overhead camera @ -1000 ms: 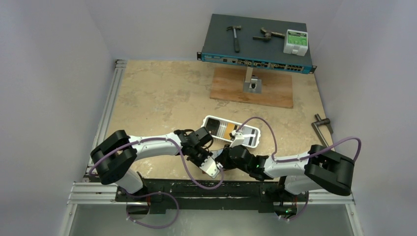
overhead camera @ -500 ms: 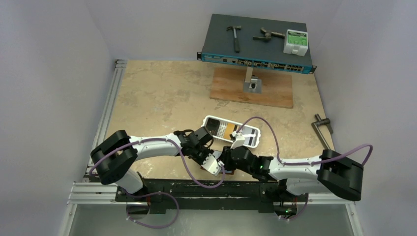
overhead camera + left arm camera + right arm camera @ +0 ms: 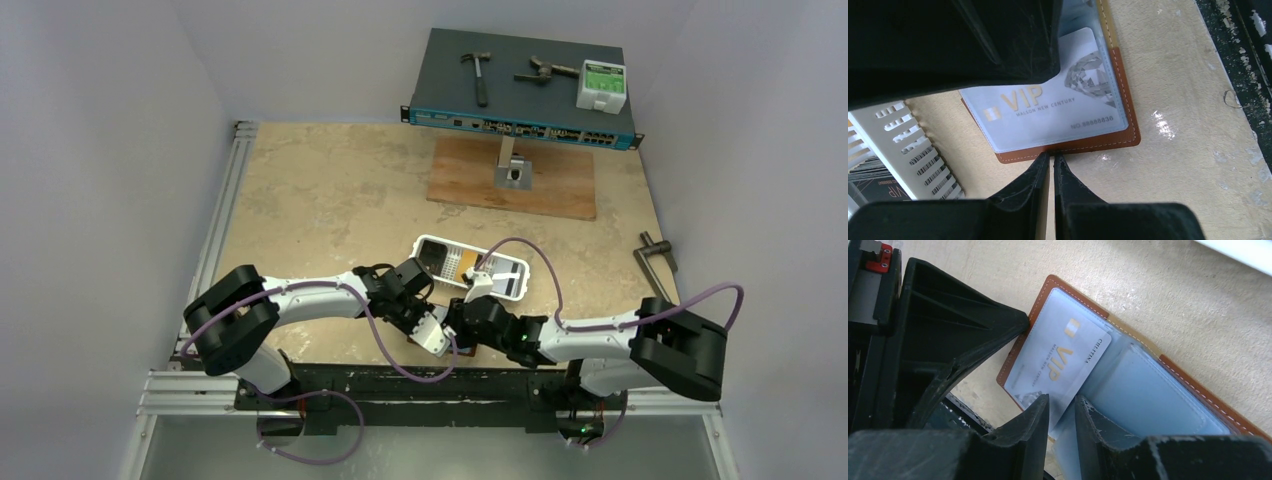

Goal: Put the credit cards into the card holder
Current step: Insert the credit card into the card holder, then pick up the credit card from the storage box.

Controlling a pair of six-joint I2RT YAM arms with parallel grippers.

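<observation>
A network switch point(image 3: 520, 85) on a stand sits at 12 o'clock of the counter point(image 3: 320, 200), carrying a hammer point(image 3: 478, 75) and a white box point(image 3: 600, 86), with a wooden board point(image 3: 515, 180) under the stand. A metal handle point(image 3: 655, 255) lies at 3 o'clock. Just below centre, the white slotted tray point(image 3: 512, 283) holds the remaining credit cards point(image 3: 447, 262).

At 6 o'clock, near the counter's front edge, both arms crowd over the open card holder point(image 3: 1088, 142) and cover it from above.

The left hand point(image 3: 1050, 165) has its fingers pressed almost together, tips at the holder's stitched edge. Whether they pinch the leather cannot be told.

The right hand point(image 3: 1062, 407) stands slightly parted. A corner of the pale VIP card point(image 3: 1058, 360) reaches into the narrow gap, and that card lies in the holder's clear pocket.

The left hand's dark body hides the card's upper part in its own view, and the tray there is cut off at 8 o'clock.
</observation>
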